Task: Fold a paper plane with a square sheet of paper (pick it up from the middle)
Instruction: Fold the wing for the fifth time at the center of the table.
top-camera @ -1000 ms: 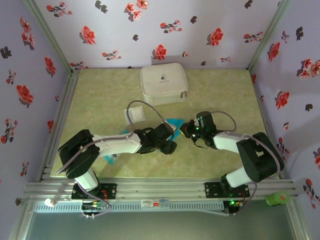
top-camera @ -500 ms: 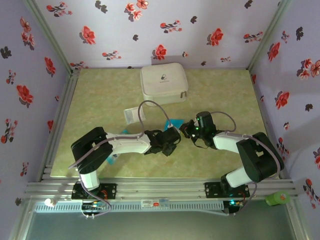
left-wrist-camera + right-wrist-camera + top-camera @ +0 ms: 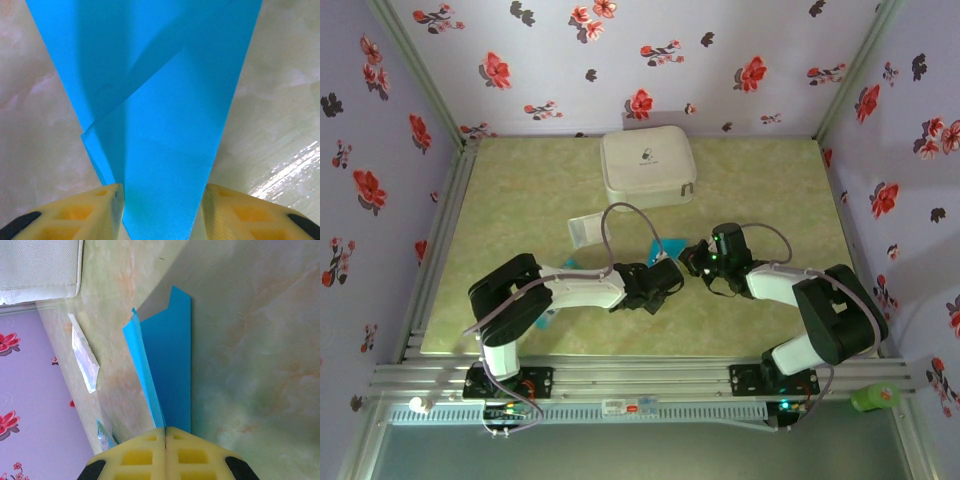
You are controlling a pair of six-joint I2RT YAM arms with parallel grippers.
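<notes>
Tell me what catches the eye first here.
The bright blue paper, folded to a taper, sits mid-table between the two arms. The right claw is shut on it, while the left claw straddles its narrow end. Behind stands a white zipped case.

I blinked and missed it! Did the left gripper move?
Yes. The left gripper came down a little toward the table.
</notes>
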